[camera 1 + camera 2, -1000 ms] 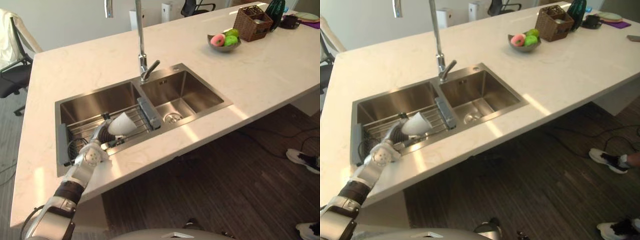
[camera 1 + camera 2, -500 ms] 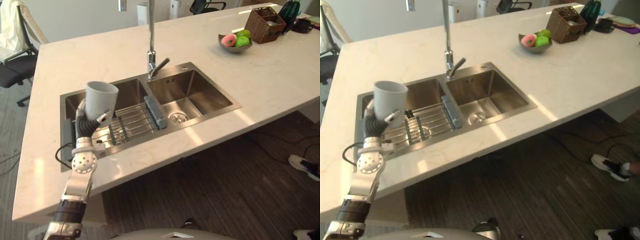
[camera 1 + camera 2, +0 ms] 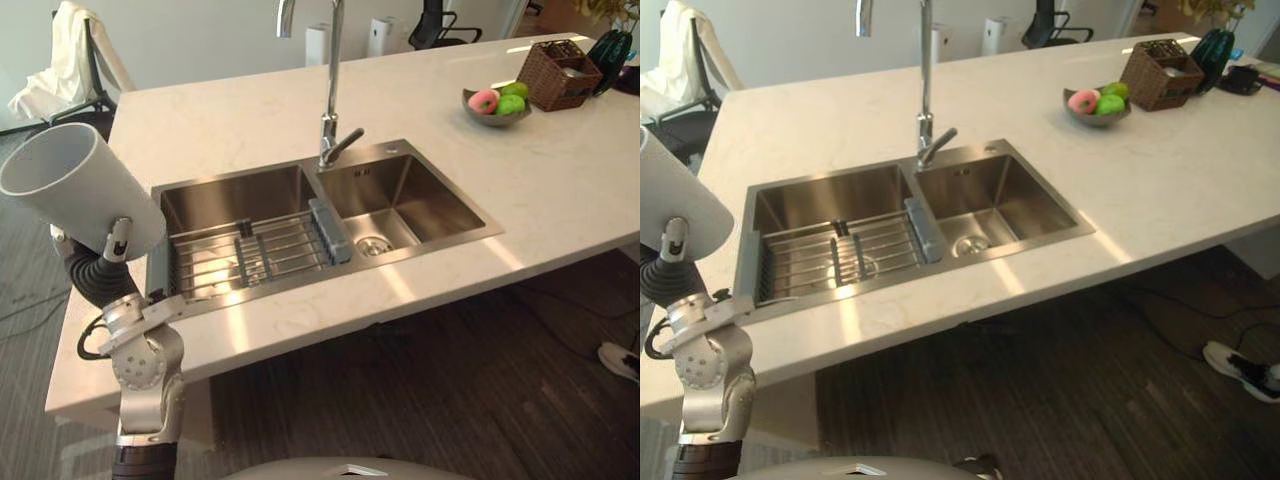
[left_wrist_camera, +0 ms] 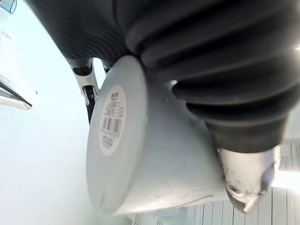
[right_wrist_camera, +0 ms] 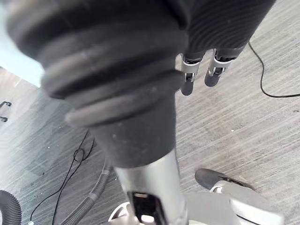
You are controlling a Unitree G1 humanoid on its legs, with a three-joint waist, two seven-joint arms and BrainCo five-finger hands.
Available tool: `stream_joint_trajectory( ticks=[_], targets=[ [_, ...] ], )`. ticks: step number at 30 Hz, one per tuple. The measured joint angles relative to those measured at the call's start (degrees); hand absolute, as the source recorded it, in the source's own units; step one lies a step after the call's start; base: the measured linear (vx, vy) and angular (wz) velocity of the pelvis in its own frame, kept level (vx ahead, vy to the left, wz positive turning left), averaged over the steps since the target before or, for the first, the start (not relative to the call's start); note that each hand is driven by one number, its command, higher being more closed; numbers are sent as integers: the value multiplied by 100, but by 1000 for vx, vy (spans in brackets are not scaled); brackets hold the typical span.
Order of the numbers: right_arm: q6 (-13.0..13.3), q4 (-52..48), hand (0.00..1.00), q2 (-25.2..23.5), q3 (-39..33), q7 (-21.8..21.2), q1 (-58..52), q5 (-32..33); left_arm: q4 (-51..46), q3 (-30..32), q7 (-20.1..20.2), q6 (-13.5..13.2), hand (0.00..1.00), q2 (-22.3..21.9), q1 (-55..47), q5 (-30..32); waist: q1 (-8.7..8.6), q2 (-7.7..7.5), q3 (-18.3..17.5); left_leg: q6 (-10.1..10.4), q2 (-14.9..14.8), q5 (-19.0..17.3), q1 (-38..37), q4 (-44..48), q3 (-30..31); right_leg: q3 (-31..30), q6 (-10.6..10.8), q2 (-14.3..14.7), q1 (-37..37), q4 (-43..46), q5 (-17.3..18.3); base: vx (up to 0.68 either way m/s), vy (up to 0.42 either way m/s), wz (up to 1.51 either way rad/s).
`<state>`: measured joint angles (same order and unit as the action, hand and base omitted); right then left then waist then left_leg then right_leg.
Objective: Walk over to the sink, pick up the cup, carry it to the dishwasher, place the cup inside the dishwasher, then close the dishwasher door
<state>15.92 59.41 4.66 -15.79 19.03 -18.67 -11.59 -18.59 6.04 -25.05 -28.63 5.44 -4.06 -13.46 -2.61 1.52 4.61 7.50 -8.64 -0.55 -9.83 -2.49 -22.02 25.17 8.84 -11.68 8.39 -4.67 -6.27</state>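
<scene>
- The left robot hand (image 3: 112, 248) had lifted the cup (image 3: 75, 185) out of the sink (image 3: 232, 198). A second earlier the cup lay down at the wire rack (image 3: 270, 250); now it was high in the air and close to the head camera.
- The fingers were curled round the cup's lower wall. The left wrist view showed its labelled base facing the camera.
- The cup sat tilted above the robot hand, its open mouth pointing up and away from the sink.
- The sink and rack now lay below the robot hand and off to its right, well apart from it. The whole view had also shifted, so the head had moved too.
- The right robot hand (image 5: 188, 75) hung over the floor with its fingers relaxed and holding nothing.
- Judged from this, the pick-up was done. The carry to the dishwasher came next, and the tabletop (image 3: 560, 170) edge near the robot hand looked like the thing to clear.
</scene>
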Motion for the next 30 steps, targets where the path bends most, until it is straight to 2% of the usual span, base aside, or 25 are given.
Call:
stream_joint_trajectory(
  ticks=[5,7,8,10,13,17,20,25,27,28,29,30],
  targets=[
    [311,-292,0,-174,3,344,-202,62,-382,321,-96,-172,100,-76,-230,-15,-4,28,-15,-1,10,60,-7,-89,19,38,0,10,-21,2,0,0,2,2],
    [718,-788,0,-239,3,351,-228,528,-407,417,-96,-203,100,-170,-288,-104,-31,54,-35,-12,23,90,-15,-148,12,31,-1,9,-34,2,0,0,0,0],
    [826,-918,0,-241,1,350,-230,642,-407,430,-95,-204,100,-184,-294,-106,-39,60,-43,-15,29,114,-23,-187,13,34,-1,9,-40,2,0,0,0,0],
    [1287,-1291,0,-236,-4,223,-39,1104,-408,503,-76,-258,100,-209,-318,-154,-42,77,-60,-15,29,130,-18,-196,22,40,-3,10,-44,2,1,-15,2,1],
    [1649,-1651,0,-248,4,5,-10,1241,-441,542,-38,-347,100,-213,-396,-268,15,119,-103,-16,30,131,-15,-196,35,51,-8,10,-40,2,6,-1,2,1],
    [1906,-1996,0,-342,114,-365,-4,1835,-509,583,107,-428,100,-217,-410,-330,59,109,-105,-18,30,159,-9,-196,95,76,-10,10,-41,2,6,1,2,7],
    [2017,-2085,0,-409,129,-579,30,2125,-509,709,209,-429,100,-223,-411,-367,52,98,-105,-19,30,161,-7,-197,97,76,-11,10,-41,2,7,0,0,0],
    [2016,-2270,0,-436,210,-1567,39,2945,-509,764,358,-431,100,-226,-422,-449,58,33,-106,-20,30,162,-3,-198,103,76,-16,10,-42,2,10,0,0,0],
    [1995,-2270,0,-448,238,-1830,44,3112,-509,764,415,-431,100,-226,-422,-450,59,3,-104,-21,31,163,-3,-197,106,76,-16,10,-41,2,10,0,0,0],
    [1953,-2269,0,-448,259,-2026,43,3283,-509,765,420,-431,100,-226,-423,-450,59,-13,-106,-21,31,163,-3,-198,108,76,-16,10,-41,2,10,0,0,0],
    [1546,-2003,0,-437,388,-3033,145,4109,-416,952,543,-430,100,-370,-423,-449,48,-130,-140,-21,32,190,-3,-231,134,90,-46,10,-31,2,28,0,0,0],
    [1545,-2002,0,-437,388,-3033,145,4109,-416,952,543,-430,100,-370,-423,-449,49,-132,-142,-21,32,191,-3,-231,134,90,-47,10,-31,2,28,0,0,0]
  ],
)
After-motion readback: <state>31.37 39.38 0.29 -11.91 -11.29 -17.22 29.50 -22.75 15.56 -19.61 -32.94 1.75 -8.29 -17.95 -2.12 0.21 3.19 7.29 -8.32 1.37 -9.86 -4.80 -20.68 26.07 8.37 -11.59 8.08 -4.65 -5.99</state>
